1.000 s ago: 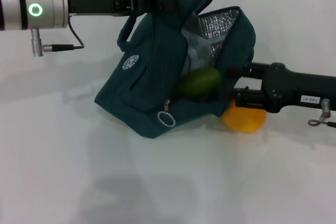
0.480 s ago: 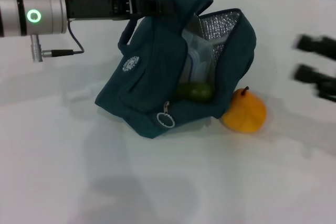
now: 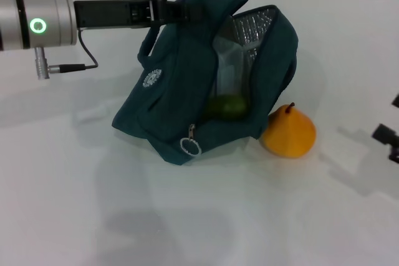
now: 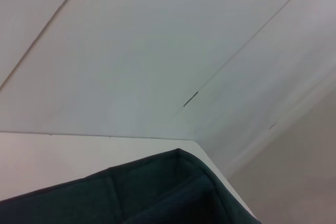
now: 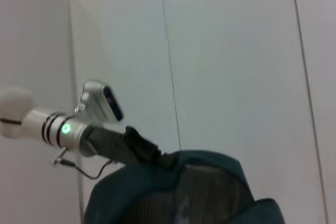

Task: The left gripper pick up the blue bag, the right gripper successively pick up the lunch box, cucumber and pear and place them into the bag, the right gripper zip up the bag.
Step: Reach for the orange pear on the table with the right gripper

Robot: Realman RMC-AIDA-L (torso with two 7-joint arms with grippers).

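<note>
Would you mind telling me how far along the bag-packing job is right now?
Done: the left gripper holds the blue bag up by its top, and the lunch box and cucumber sit inside the open mouth. In hand: nothing; the right gripper is at the table's right edge, away from the bag. Left: the pear lies on the table beside the bag, and the bag is unzipped.

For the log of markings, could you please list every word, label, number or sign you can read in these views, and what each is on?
No text is readable in any view.
Round white emblem on the bag: a printed crest, too small and blurred to read.
Green ring light on the left arm's wrist: a plain glowing circle, no characters.
Pear and cucumber: no markings.
</note>
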